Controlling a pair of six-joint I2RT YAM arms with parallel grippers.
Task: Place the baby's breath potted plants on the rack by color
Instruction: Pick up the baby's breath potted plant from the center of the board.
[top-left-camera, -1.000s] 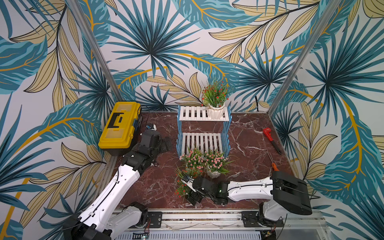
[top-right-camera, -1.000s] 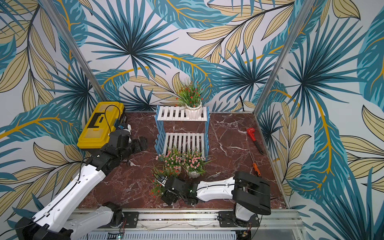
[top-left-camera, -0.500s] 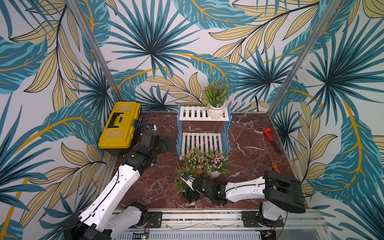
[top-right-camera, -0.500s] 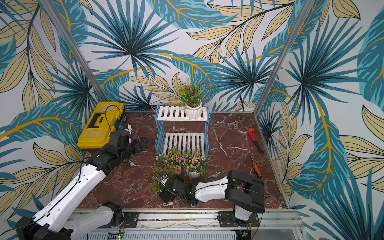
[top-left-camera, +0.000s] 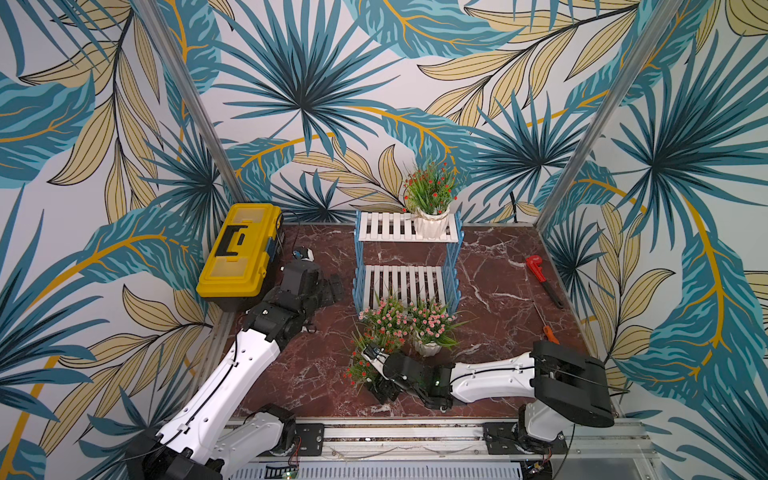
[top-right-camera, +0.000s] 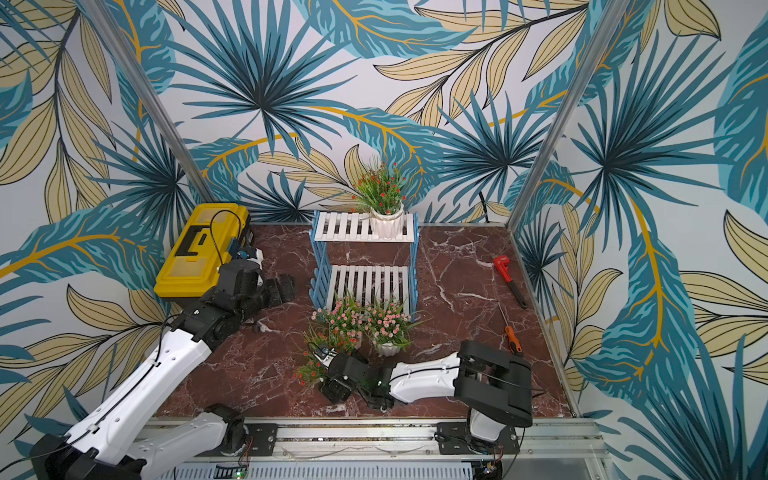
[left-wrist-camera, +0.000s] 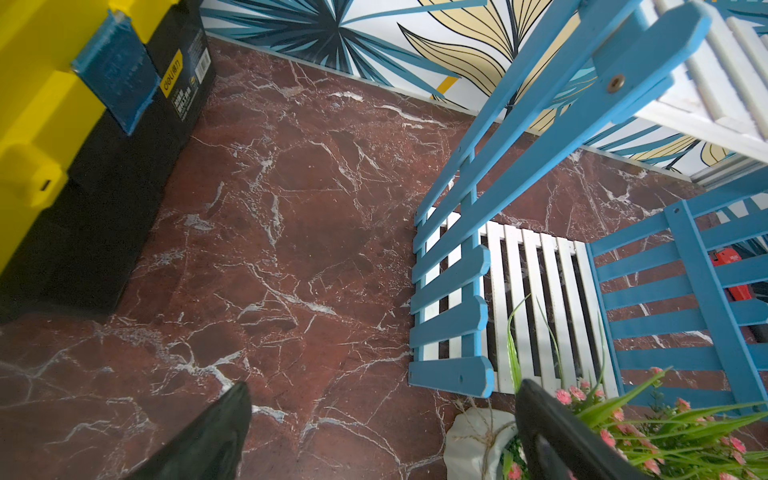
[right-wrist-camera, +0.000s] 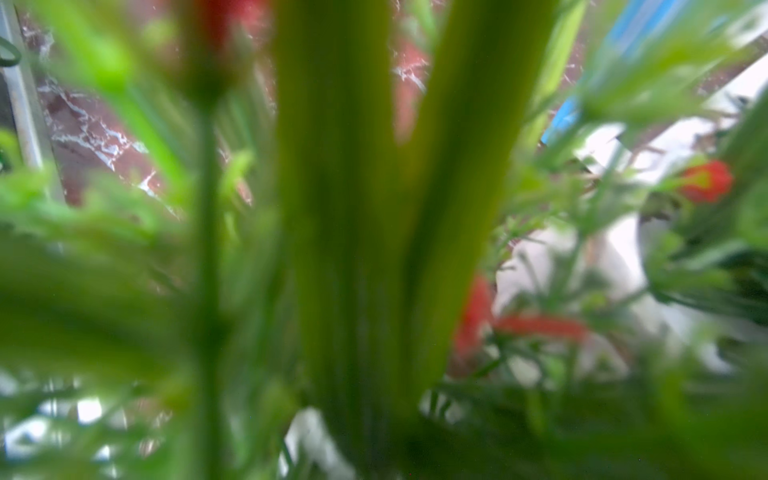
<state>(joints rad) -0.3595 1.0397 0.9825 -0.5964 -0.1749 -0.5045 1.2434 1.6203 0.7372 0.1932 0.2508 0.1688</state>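
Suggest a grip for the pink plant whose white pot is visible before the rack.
Probably the white pot, pinched low across its sides, approaching from the screwdriver side: it stands upright, foliage spreads above, and the other pink plant crowds the opposite side.

Over the past second the right arm (top-left-camera: 490, 376) has slid sideways in front of the rack (top-left-camera: 401, 284). Its black elbow housing (top-left-camera: 569, 384) has drawn in closer to the rack's right frame. The right gripper (top-left-camera: 380, 390) has pressed a little further into the red-flowered plant (top-left-camera: 359, 370) off the rack's front left corner.
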